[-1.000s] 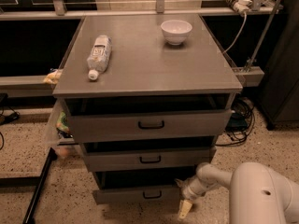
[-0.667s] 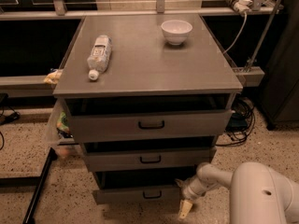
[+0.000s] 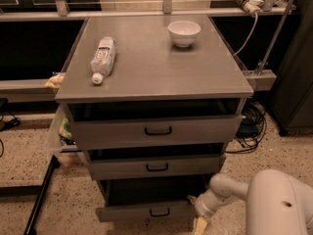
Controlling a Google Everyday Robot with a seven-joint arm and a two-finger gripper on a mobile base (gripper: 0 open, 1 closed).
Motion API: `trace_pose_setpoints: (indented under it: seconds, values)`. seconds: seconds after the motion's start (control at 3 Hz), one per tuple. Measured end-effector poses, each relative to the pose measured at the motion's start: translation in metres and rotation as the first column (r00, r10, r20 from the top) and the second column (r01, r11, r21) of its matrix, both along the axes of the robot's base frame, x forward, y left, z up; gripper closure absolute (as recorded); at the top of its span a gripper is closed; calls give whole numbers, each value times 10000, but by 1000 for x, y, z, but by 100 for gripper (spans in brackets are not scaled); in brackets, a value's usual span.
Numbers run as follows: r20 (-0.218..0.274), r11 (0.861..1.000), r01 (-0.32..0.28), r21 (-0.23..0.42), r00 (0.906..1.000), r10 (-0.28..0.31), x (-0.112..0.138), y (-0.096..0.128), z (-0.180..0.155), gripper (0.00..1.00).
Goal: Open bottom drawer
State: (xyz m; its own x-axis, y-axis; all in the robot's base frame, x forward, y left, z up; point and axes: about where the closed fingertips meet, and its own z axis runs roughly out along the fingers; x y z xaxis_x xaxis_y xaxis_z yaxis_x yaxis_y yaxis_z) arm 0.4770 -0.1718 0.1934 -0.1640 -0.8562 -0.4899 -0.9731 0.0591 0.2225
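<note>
A grey metal cabinet has three drawers, all pulled out a little. The bottom drawer [image 3: 146, 211] is the narrowest front, with a small black loop handle [image 3: 160, 212]; it stands out from the cabinet with a dark gap above it. My gripper [image 3: 198, 218] is at the drawer's right end, low by the floor, at the end of my white arm [image 3: 274, 199]. One yellowish fingertip [image 3: 199, 225] points down beside the drawer front.
The top drawer [image 3: 156, 129] and the middle drawer [image 3: 156, 166] stand above. A plastic bottle [image 3: 103, 58] and a white bowl [image 3: 184, 33] lie on the cabinet top. Cables [image 3: 252, 126] lie on the floor at right. A black bar [image 3: 40, 199] slants at left.
</note>
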Motion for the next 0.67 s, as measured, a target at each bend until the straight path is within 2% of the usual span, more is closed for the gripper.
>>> trace_pose_setpoints:
  seconds: [0.33, 0.67]
  values:
    - [-1072, 9999, -140, 84, 9941, 148, -46, -6, 11, 0]
    - [-1072, 9999, -140, 84, 9941, 148, -46, -6, 11, 0]
